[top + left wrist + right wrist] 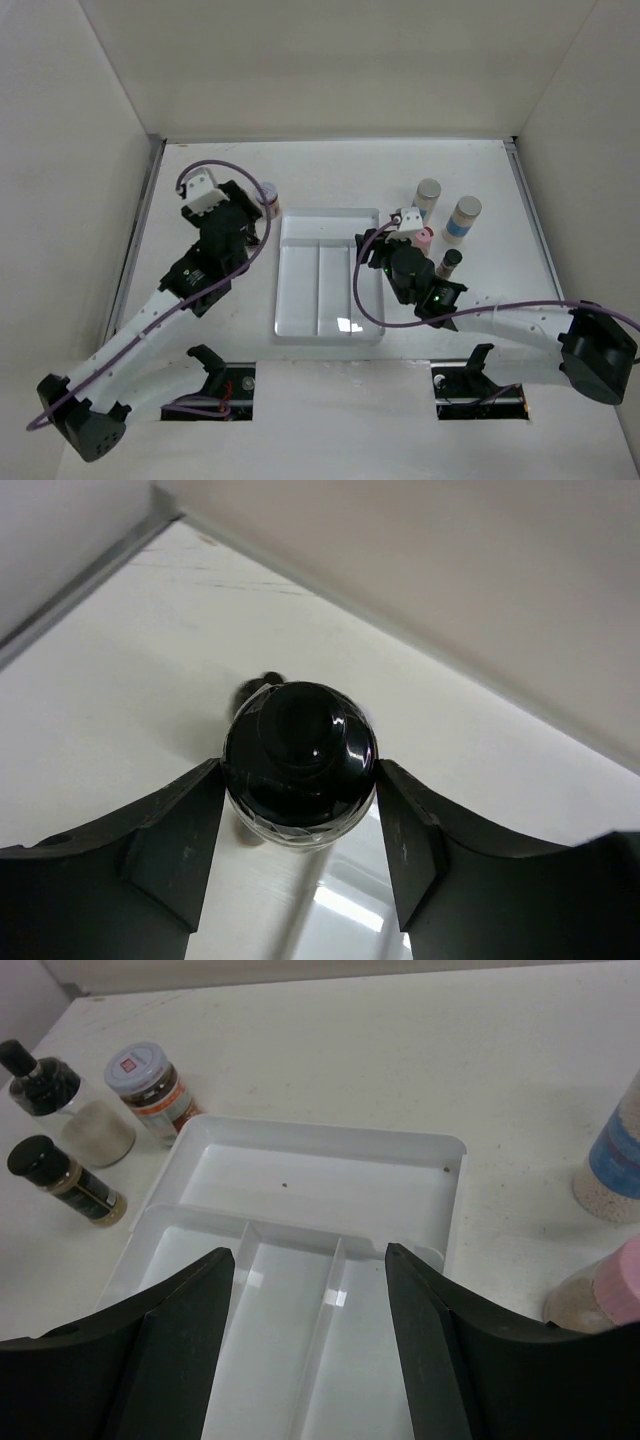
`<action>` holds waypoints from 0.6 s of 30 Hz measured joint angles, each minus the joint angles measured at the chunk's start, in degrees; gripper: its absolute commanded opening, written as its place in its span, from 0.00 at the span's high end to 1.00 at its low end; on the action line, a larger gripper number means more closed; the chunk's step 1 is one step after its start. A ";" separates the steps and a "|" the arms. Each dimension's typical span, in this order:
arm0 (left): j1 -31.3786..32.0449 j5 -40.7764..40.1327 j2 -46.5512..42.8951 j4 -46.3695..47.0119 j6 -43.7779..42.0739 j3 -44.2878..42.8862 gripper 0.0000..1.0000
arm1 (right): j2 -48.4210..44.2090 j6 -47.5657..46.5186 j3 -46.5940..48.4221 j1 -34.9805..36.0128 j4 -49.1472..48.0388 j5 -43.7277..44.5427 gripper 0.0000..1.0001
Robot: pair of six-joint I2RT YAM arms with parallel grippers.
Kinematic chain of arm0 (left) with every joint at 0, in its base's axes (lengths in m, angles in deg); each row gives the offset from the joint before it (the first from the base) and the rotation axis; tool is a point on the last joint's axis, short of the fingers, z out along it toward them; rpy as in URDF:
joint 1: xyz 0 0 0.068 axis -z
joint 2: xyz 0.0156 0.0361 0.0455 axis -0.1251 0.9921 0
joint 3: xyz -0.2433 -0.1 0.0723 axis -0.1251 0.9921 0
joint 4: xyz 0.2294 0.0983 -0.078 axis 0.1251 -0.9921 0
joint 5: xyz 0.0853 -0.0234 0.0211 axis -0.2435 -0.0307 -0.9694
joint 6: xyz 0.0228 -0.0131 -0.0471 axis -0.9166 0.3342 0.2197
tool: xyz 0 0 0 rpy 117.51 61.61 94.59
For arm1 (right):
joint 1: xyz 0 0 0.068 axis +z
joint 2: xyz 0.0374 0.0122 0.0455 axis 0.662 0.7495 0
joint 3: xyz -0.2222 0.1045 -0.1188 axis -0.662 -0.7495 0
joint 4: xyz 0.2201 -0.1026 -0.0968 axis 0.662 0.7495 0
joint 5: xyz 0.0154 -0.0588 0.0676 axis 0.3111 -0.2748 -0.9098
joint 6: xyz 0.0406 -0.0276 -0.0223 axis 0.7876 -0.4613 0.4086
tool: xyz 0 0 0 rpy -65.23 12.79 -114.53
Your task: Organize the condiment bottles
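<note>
My left gripper [298, 780] is shut on a black-capped bottle [300, 750], its fingers pressed against both sides of the glossy cap. From above, that gripper [243, 215] sits just left of the white tray [328, 300], beside a grey-lidded bottle [266, 195]. My right gripper [310, 1260] hangs open and empty over the tray [420, 1150], near its right side [372, 250]. Right of the tray stand a grey-lidded bottle [428, 195], a blue-labelled one [462, 215], a pink-lidded one [425, 238] and a dark black-capped one [450, 262].
The right wrist view shows three bottles left of the tray: a black-capped jar with pale contents [45, 1090], a small dark black-capped bottle [60, 1175] and a grey-lidded red-labelled one [150, 1085]. White walls enclose the table on three sides.
</note>
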 measured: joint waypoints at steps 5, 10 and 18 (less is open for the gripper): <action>7.65 -0.44 13.07 5.22 -1.51 -6.60 0.68 | -2.14 2.03 -1.60 -3.13 -0.09 -0.04 0.32; 9.18 1.81 28.70 11.17 -3.58 -9.97 0.68 | -4.35 3.37 -2.99 -4.81 -0.02 -0.07 0.32; 9.29 5.60 41.09 16.26 -4.52 -11.06 0.67 | -5.73 4.11 -3.63 -5.11 -0.07 -0.09 0.32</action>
